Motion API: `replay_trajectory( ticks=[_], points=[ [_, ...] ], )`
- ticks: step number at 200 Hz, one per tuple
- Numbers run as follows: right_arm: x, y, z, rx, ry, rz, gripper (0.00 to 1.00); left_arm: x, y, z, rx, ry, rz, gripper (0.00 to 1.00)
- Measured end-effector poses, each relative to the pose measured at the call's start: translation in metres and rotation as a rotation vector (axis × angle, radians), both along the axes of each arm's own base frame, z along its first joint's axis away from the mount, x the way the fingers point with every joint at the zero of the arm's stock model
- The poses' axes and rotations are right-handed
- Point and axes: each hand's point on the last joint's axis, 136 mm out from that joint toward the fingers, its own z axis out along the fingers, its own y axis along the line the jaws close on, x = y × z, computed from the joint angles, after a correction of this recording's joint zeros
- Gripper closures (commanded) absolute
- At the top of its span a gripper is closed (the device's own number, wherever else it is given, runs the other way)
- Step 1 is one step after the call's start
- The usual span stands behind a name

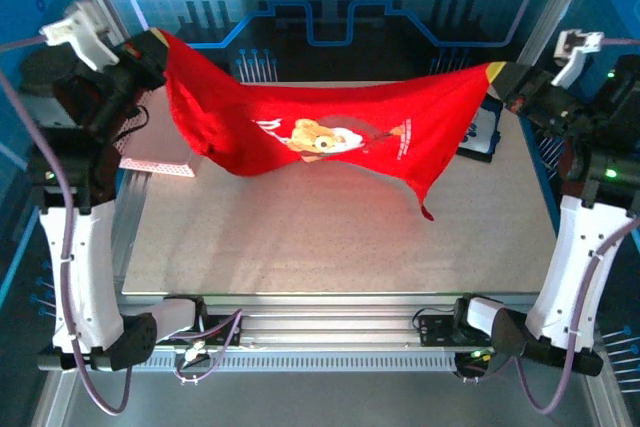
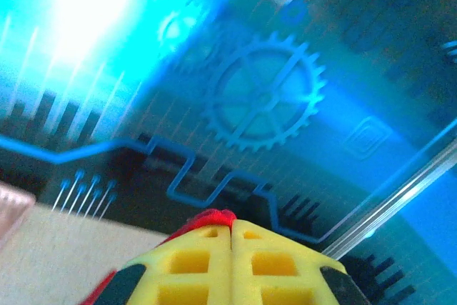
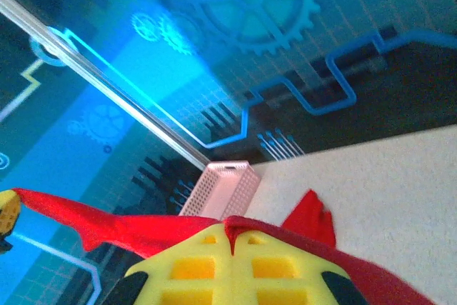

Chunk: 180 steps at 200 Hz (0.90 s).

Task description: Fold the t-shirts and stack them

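claws: left claw (image 1: 158, 44) and right claw (image 1: 497, 75) both pinched tight on red shirt (image 1: 330, 132) | place: shirt hangs stretched above far edge of table (image 1: 300, 247) | risk: small corner grip may slip, shirt would fall bunched

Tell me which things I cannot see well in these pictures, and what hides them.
Navy t-shirt, top view: mostly behind the hanging red t-shirt; its graphic is unreadable.
Pink basket, top view: partly covered by the left arm and the red cloth; its inside is hidden.
Lettering beside the bear print, top view: too small to read.
Left gripper, left wrist view: its yellow fingers hide how much cloth they pinch.
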Motion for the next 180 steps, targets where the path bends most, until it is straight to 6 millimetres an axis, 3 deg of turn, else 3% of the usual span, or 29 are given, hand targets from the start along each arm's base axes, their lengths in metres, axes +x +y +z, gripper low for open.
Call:
replay_trajectory(
  ticks=[26, 49, 64, 83, 104, 127, 153, 180],
  points=[
    [-0.034, 0.008, 0.049, -0.024, -0.124, -0.008, 1.00, -0.033, -0.005, 0.058, 0.039, -0.170, -0.014, 1.00],
    [-0.055, 0.014, 0.072, -0.042, -0.191, -0.010, 1.00, -0.048, -0.007, 0.087, 0.062, -0.258, -0.020, 1.00],
    [-0.059, 0.013, 0.079, -0.048, -0.208, -0.017, 1.00, -0.044, -0.008, 0.095, 0.067, -0.279, -0.027, 1.00],
    [-0.047, 0.006, 0.082, -0.049, -0.203, -0.019, 1.00, -0.021, -0.009, 0.094, 0.068, -0.267, -0.038, 1.00],
    [-0.010, -0.009, 0.072, -0.027, -0.144, -0.011, 1.00, 0.024, -0.010, 0.080, 0.061, -0.211, -0.061, 1.00],
    [0.051, -0.032, 0.053, 0.012, -0.062, 0.001, 1.00, 0.089, -0.012, 0.055, 0.046, -0.134, -0.093, 1.00],
    [0.135, -0.061, 0.012, 0.070, 0.049, 0.003, 1.00, 0.162, -0.012, 0.014, -0.002, -0.035, -0.124, 1.00],
    [0.208, -0.073, -0.029, 0.130, 0.127, 0.012, 1.00, 0.225, -0.009, -0.017, -0.072, 0.001, -0.149, 1.00]
  ],
)
